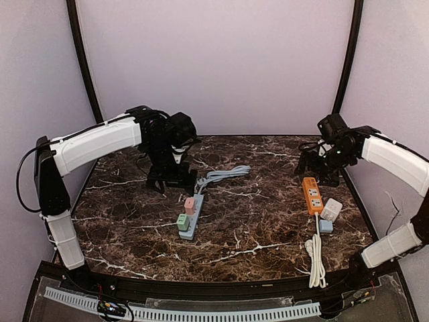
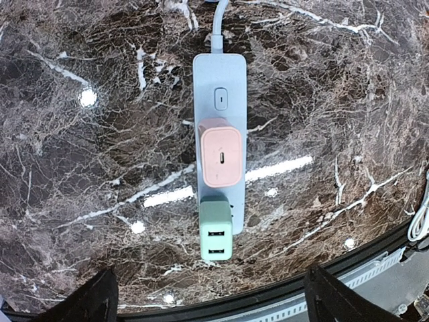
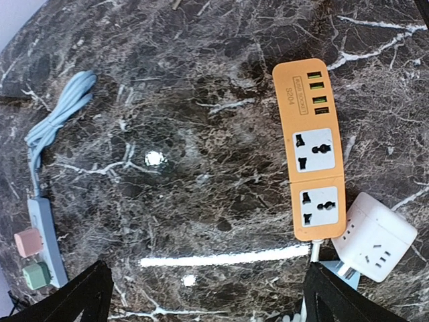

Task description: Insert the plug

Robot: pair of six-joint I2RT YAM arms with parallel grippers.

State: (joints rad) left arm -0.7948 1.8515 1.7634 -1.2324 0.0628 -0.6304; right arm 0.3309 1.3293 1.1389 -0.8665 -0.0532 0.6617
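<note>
A light blue power strip (image 1: 193, 216) lies mid-table with a pink charger (image 1: 190, 205) and a green charger (image 1: 182, 222) plugged into it. In the left wrist view the strip (image 2: 219, 87) carries the pink charger (image 2: 220, 156) and the green charger (image 2: 216, 230). My left gripper (image 1: 165, 182) hovers above and behind the strip, open and empty (image 2: 208, 295). An orange power strip (image 1: 312, 195) lies at the right, its sockets empty (image 3: 314, 158). My right gripper (image 1: 315, 173) hovers behind it, open and empty (image 3: 204, 295).
A white cube adapter (image 1: 331, 210) and a small blue block (image 1: 326, 226) lie beside the orange strip's near end. Its white cord (image 1: 316, 260) is coiled by the table's front edge. The blue strip's cable (image 1: 224, 174) loops toward the back.
</note>
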